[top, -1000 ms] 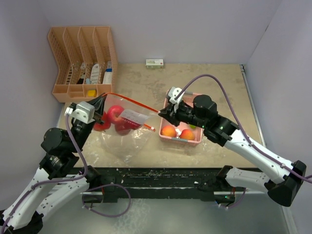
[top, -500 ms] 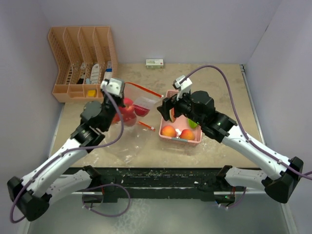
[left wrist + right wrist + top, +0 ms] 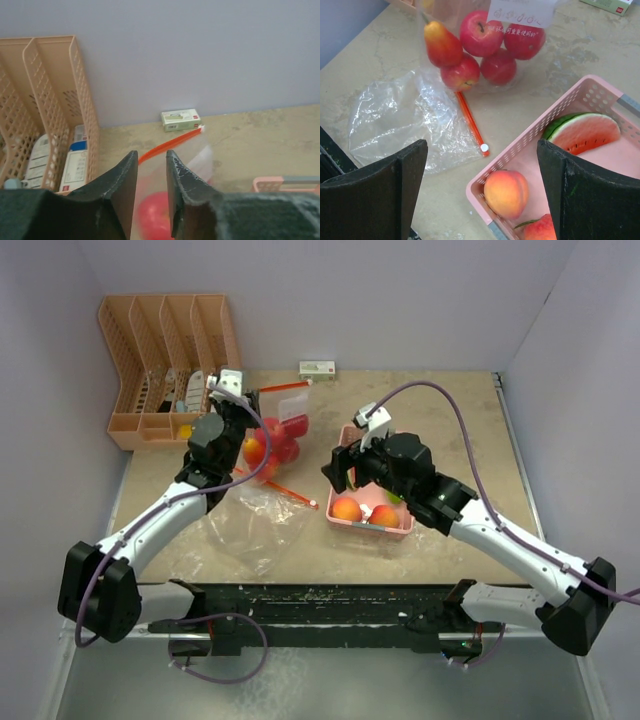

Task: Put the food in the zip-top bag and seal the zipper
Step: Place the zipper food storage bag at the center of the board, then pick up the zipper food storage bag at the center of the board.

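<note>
A clear zip-top bag (image 3: 278, 435) with an orange zipper (image 3: 170, 145) stands near the back of the table, holding red apples (image 3: 480, 32) and a pear-shaped fruit (image 3: 442, 45). My left gripper (image 3: 248, 400) is at its top rim. Its jaws stand slightly apart, with blurred bag film between the fingertips (image 3: 129, 165). My right gripper (image 3: 338, 468) hangs wide open and empty over the near-left corner of the pink basket (image 3: 368, 527). In the basket lie two peaches (image 3: 506, 192), a watermelon slice (image 3: 585, 132) and a green piece (image 3: 397, 495).
A flat clear plastic bag (image 3: 250, 530) with an orange strip (image 3: 472, 122) lies on the table in front of the fruit bag. A peach-coloured slotted organiser (image 3: 165, 360) stands at the back left. A small box (image 3: 318, 369) lies against the back wall.
My right gripper let go of the bag's rim and opened wide. My left arm lowered the fruit bag toward the back, and its jaws have parted.
</note>
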Controlling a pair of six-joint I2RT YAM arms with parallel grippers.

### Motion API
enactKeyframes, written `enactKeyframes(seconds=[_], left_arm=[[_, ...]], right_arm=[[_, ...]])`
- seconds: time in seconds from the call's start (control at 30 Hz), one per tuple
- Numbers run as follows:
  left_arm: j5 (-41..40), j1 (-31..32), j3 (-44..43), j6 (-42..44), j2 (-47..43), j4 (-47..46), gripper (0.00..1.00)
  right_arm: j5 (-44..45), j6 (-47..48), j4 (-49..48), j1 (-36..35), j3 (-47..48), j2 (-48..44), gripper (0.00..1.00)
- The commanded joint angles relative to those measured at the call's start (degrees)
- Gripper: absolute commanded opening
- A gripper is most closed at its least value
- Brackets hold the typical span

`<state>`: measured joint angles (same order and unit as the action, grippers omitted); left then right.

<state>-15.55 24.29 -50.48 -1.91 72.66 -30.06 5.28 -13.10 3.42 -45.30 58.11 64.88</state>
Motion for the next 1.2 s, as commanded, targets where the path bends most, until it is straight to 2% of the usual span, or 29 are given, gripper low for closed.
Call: enactKeyframes(seconds=[0.0, 0.07, 0.1, 0.2, 0.3, 0.5, 0.67, 0.77, 0.97, 1.17], left_arm=[[4.5, 0.0, -1.7, -3.4, -3.2, -2.5, 0.50], [7.0, 0.0, 0.0, -3.5, -5.9, -1.2, 0.97], [8.0, 0.0, 1.2, -3.6, -7.8, -1.3, 1.00], [9.7, 0.0, 3.3, -4.8, -15.4, 0.3, 0.99], [11.6, 0.0, 2.7, -6.9, -23.0, 7.7, 0.99], [18.0, 0.0, 2.1, -10.7, -34.1, 27.1, 0.99], [20.5, 0.0, 4.8, -15.0, -41.4, 32.8, 0.99], [20.6, 0.0, 4.7, -17.9, -42.3, 36.9, 0.99], [20.2, 0.1, 0.2, -21.3, -36.7, 49.9, 0.99], [18.7, 0.0, 1.9, -23.1, -38.3, 50.2, 0.99]], right_arm=[[-1.4, -1.0, -3.7, 0.2, 0.2, 1.5, 0.93], [-2.7, -1.0, -4.2, 0.2, 0.1, 2.0, 0.95], [-3.5, -1.0, -4.7, 0.2, 0.1, 1.9, 0.96], [-9.9, -0.3, -8.0, 0.2, -2.2, 2.4, 0.97], [-16.9, -0.1, -10.1, 0.2, -1.6, 6.1, 0.95], [-26.9, -0.3, -13.8, 0.2, 3.0, 18.7, 0.90], [-29.1, -0.6, -14.4, 0.2, 10.3, 32.4, 0.86], [-28.8, -0.4, -13.4, 0.3, 14.7, 38.9, 0.82], [-28.9, 0.7, -11.1, 1.5, 18.8, 46.3, 0.75], [-30.5, 2.8, -9.2, 1.7, 19.3, 51.0, 0.65]])
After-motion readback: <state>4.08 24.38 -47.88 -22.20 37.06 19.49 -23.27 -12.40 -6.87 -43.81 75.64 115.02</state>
